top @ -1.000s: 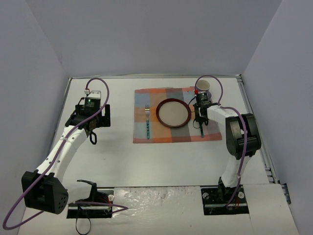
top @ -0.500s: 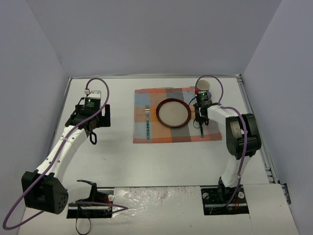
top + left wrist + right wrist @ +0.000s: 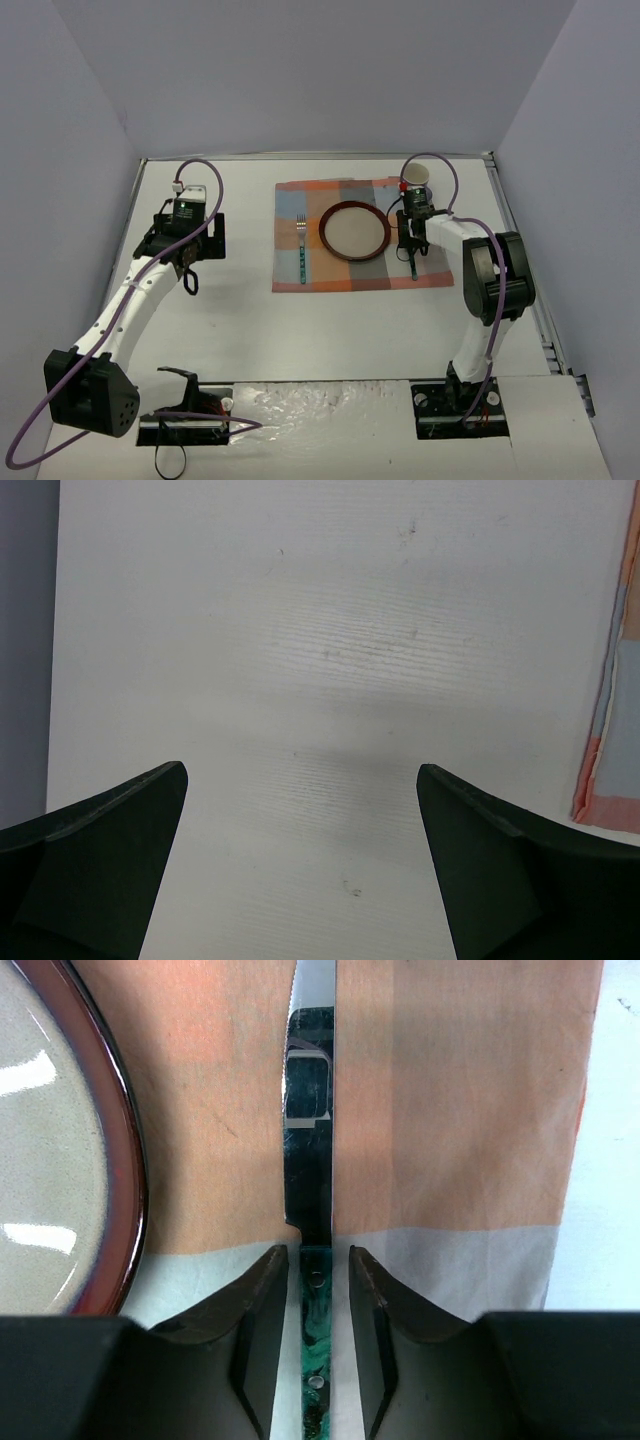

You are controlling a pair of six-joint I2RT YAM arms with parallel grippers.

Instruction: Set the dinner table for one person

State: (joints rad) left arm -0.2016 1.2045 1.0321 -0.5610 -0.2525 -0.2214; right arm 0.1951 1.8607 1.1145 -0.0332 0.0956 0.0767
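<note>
On the white dinner table (image 3: 330,320) lies an orange-and-blue plaid mat (image 3: 290,200). On the mat are a brown-rimmed plate (image 3: 354,231), a fork (image 3: 301,250) to the plate's left, and a knife (image 3: 414,268) to its right. A white cup (image 3: 416,177) stands at the mat's far right corner. In the right wrist view, my right gripper (image 3: 318,1270) straddles the knife's green handle (image 3: 316,1360). Its jaws are narrowly open, with a gap on each side. The blade (image 3: 310,1140) lies flat beside the plate rim (image 3: 125,1160). My left gripper (image 3: 190,282) is open and empty over bare table (image 3: 300,780).
The mat's edge (image 3: 610,730) shows at the right of the left wrist view. Metal rails (image 3: 520,240) run along the table's right side. Grey walls stand at the back and sides. The arm bases (image 3: 190,420) sit at the near edge.
</note>
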